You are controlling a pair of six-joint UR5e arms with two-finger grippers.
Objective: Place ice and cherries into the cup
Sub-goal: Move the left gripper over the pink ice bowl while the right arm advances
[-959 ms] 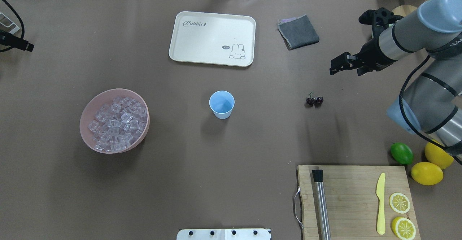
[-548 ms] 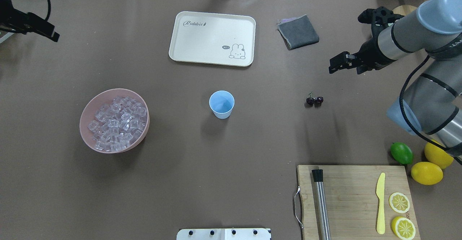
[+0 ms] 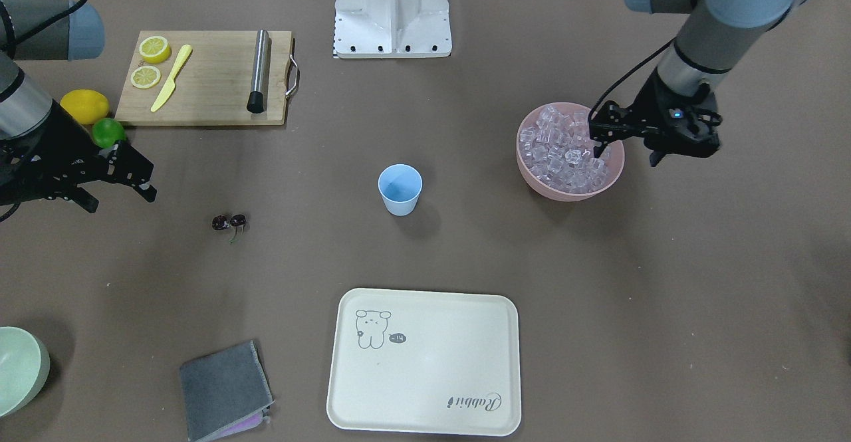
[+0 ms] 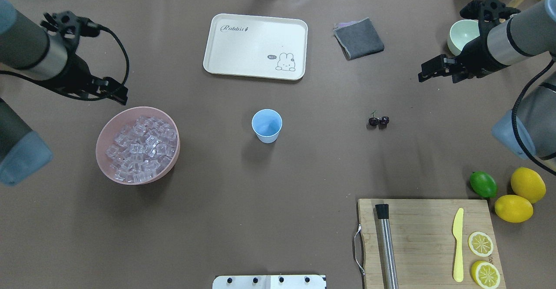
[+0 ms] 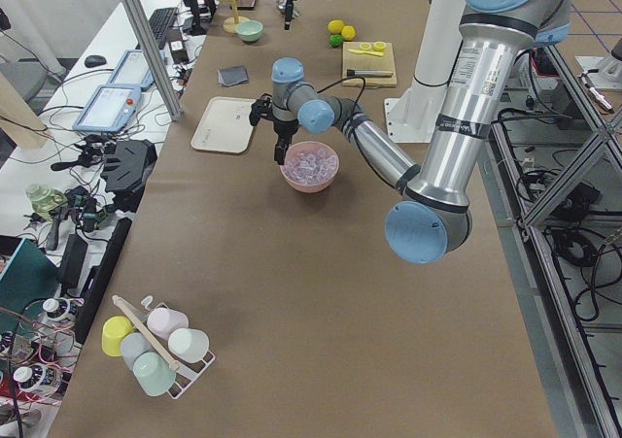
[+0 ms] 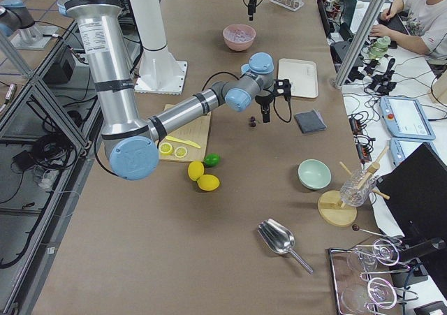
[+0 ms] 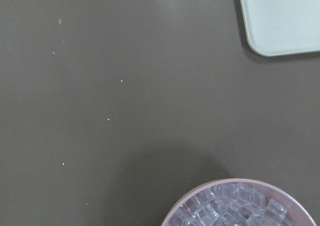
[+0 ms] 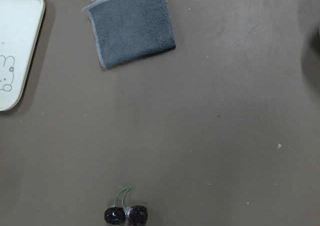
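Note:
The light-blue cup (image 4: 266, 125) stands upright mid-table and looks empty; it also shows in the front view (image 3: 399, 189). The ice (image 4: 141, 148) fills the pink bowl (image 4: 99, 150) to the cup's left. The cherries (image 4: 378, 121) lie on the table to the cup's right and show at the bottom of the right wrist view (image 8: 126, 215). My left gripper (image 4: 118, 95) hangs open and empty above the bowl's far rim (image 3: 597, 139). My right gripper (image 4: 428, 74) hangs open and empty beyond and to the right of the cherries (image 3: 143, 179).
A cream tray (image 4: 255, 46) and a grey cloth (image 4: 359, 38) lie at the back. A pale green bowl (image 4: 461, 34) sits behind my right arm. At front right are a cutting board (image 4: 428, 219) with steel tube, knife and lemon slices, a lime (image 4: 483, 184) and lemons (image 4: 514, 208).
My left arm has swung in from the far left edge to just behind the pink bowl. My right gripper has moved right, uncovering the pale green bowl. Cup, ice and cherries have not moved.

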